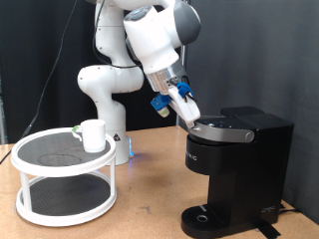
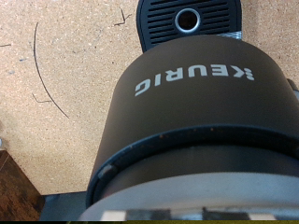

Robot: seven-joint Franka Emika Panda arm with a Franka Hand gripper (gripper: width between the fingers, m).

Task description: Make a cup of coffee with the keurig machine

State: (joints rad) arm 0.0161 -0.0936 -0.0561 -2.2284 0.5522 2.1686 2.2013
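The keurig machine (image 1: 237,159) stands at the exterior view's right, tall and black, with its top lid slightly raised. My gripper (image 1: 188,115) reaches down from the upper left and its fingertips are at the lid's front edge. The wrist view looks down the machine's front (image 2: 196,103) with the KEURIG lettering, and the round drip base (image 2: 188,21) shows beyond it; my fingers do not show there. The cup (image 1: 93,134), a small white mug, stands on the top shelf of a white round rack (image 1: 65,189) at the exterior view's left, well away from the gripper.
Nothing else sits beside the cup on the rack's dark mesh shelf. The rack has a second, lower shelf. The wooden table (image 1: 150,204) runs between rack and machine. The robot's base (image 1: 110,110) stands behind, before a black curtain.
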